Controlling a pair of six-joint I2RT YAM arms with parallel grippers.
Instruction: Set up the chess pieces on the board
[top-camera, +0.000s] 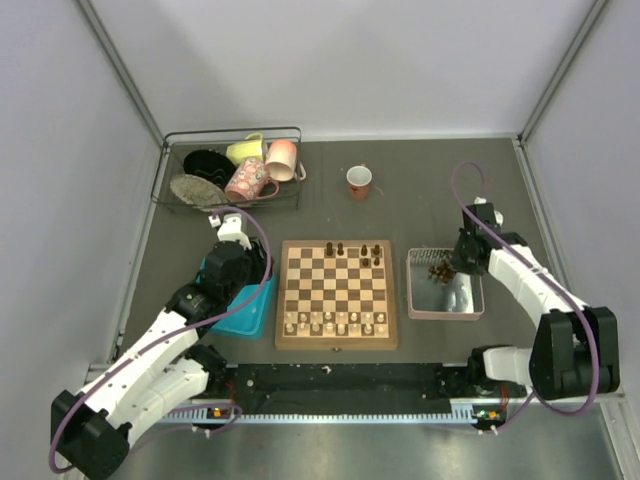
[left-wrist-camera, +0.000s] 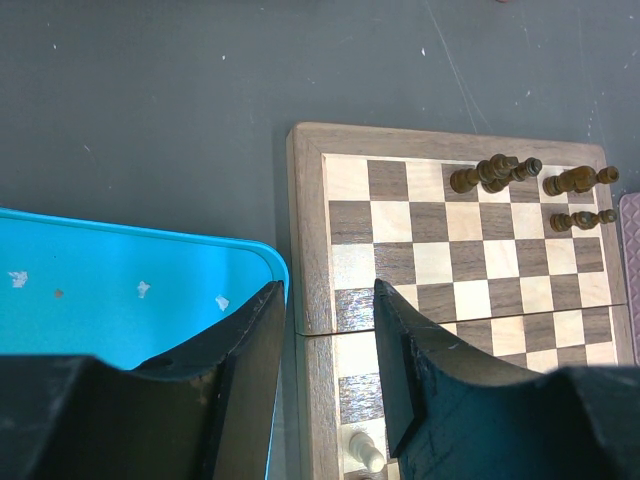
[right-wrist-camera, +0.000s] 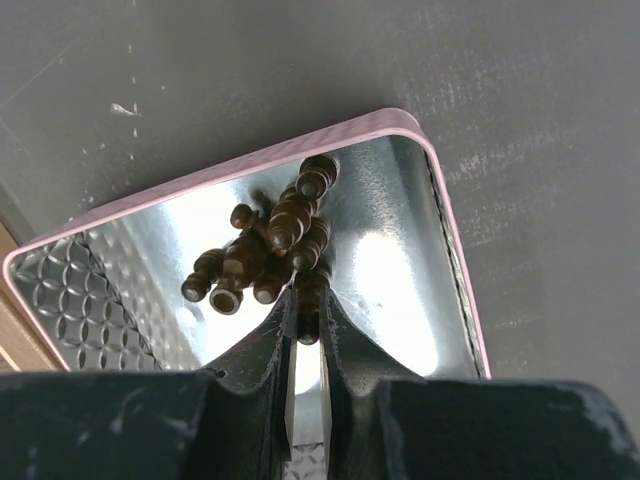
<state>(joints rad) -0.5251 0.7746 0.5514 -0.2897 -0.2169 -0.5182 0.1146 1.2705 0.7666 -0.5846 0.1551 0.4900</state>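
The checkered board (top-camera: 337, 293) lies mid-table, with a few dark chess pieces (top-camera: 352, 250) on its far rows and cream pieces along the near row. More dark pieces (right-wrist-camera: 265, 250) lie heaped in the grey, pink-rimmed tray (top-camera: 444, 284). My right gripper (right-wrist-camera: 308, 300) is down in that tray, shut on one dark piece (right-wrist-camera: 310, 295) at the heap's near edge. My left gripper (left-wrist-camera: 325, 300) is open and empty, hovering over the blue tray's back right edge, just left of the board. The board's dark pieces (left-wrist-camera: 495, 173) show far right in the left wrist view.
A wire rack (top-camera: 230, 170) with cups and dishes stands at the back left. A small red-and-white cup (top-camera: 359, 181) stands behind the board. Grey walls enclose the table on three sides.
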